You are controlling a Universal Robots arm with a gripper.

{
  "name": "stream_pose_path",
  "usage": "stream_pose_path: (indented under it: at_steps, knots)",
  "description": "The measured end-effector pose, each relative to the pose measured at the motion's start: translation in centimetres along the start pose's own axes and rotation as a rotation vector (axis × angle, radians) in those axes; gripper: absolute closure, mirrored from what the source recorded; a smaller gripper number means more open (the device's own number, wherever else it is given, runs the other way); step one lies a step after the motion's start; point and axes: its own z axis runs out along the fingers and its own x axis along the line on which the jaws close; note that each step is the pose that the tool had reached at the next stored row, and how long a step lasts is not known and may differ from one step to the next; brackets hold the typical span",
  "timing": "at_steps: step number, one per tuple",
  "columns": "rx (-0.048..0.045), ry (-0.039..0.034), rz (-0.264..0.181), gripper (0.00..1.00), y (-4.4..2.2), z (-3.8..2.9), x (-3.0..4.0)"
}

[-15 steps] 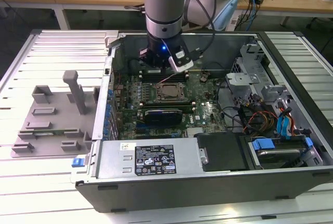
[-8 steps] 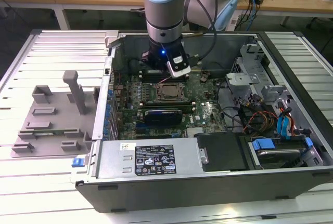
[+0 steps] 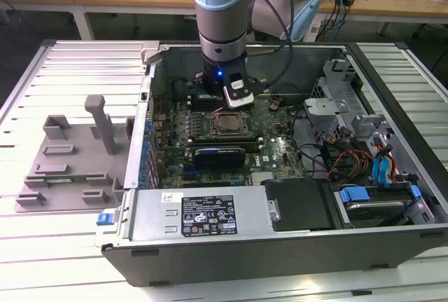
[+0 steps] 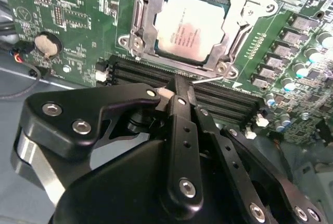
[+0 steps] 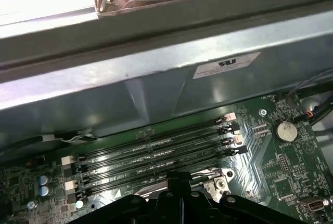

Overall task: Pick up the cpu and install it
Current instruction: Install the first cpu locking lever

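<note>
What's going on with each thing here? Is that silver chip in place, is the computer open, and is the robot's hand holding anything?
cpu: seated flat in its socket, metal top showing.
socket frame: lies around the cpu's edges.
computer case: lying on its side, side panel off, insides exposed.
hand: fingers together, empty, beside the socket over the memory slots.
memory slots: empty, no modules fitted.
</note>
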Motion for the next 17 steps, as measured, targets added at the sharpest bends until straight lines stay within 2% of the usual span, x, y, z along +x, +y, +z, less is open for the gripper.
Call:
stream_pose_path:
  at_steps: [2, 3, 9, 13, 14, 17]
  knots:
    - [0.0038, -0.0035, 0.01, 0.89, -0.01, 0.18, -0.12]
    - [0.0088, -0.0074, 0.019, 0.89, 0.05, 0.32, -0.22]
    - [0.0236, -0.0161, 0.036, 0.89, 1.02, 0.69, -0.05]
    - [0.0578, -0.0274, 0.039, 0.89, 1.34, 0.97, 0.05]
    - [0.0631, -0.0294, 0.041, 0.89, 1.35, 1.1, 0.07]
    - [0.0685, -0.0325, 0.045, 0.89, 1.43, 1.53, 0.14]
